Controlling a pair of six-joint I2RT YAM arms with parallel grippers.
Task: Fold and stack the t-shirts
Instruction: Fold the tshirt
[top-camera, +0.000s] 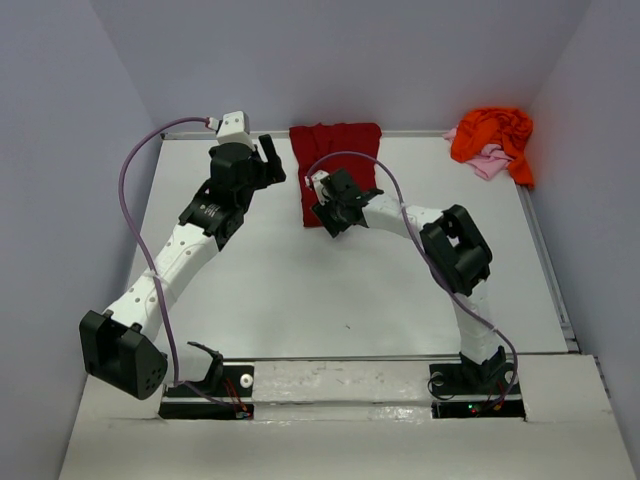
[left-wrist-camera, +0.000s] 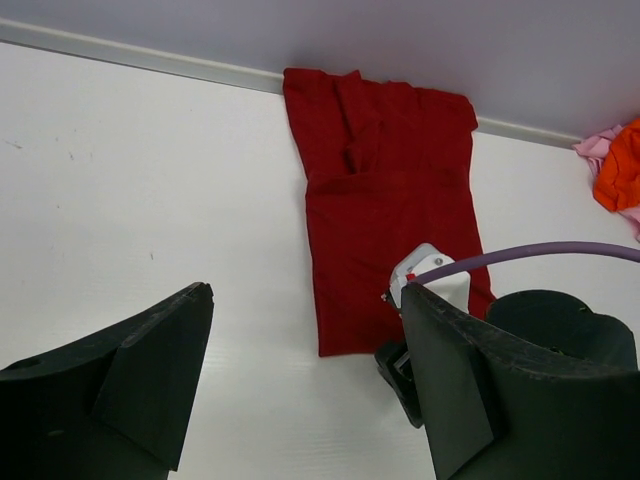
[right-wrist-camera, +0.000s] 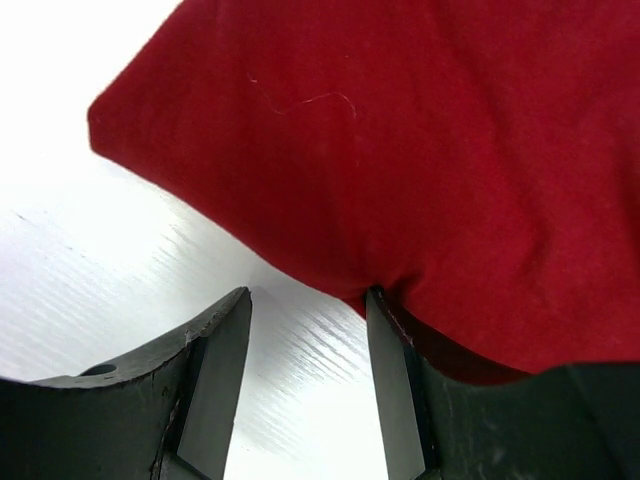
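The left arm reaches far up the table with its elbow low at the near left, and its purple cable loops beside it. The left gripper hangs above bare table just left of the dark red t-shirt. Its fingers are spread wide and hold nothing.

The right arm bends at a raised elbow and stretches left and away. The right gripper sits low at the shirt's near left corner. In the right wrist view its jaws stand parted with white table showing between them. The shirt's edge bunches against the tip of one finger, and nothing is pinched.

The dark red t-shirt lies as a long strip, its far end at the table's back edge. The orange t-shirt is crumpled in the far right corner, on top of the pale pink t-shirt, well apart from both grippers.
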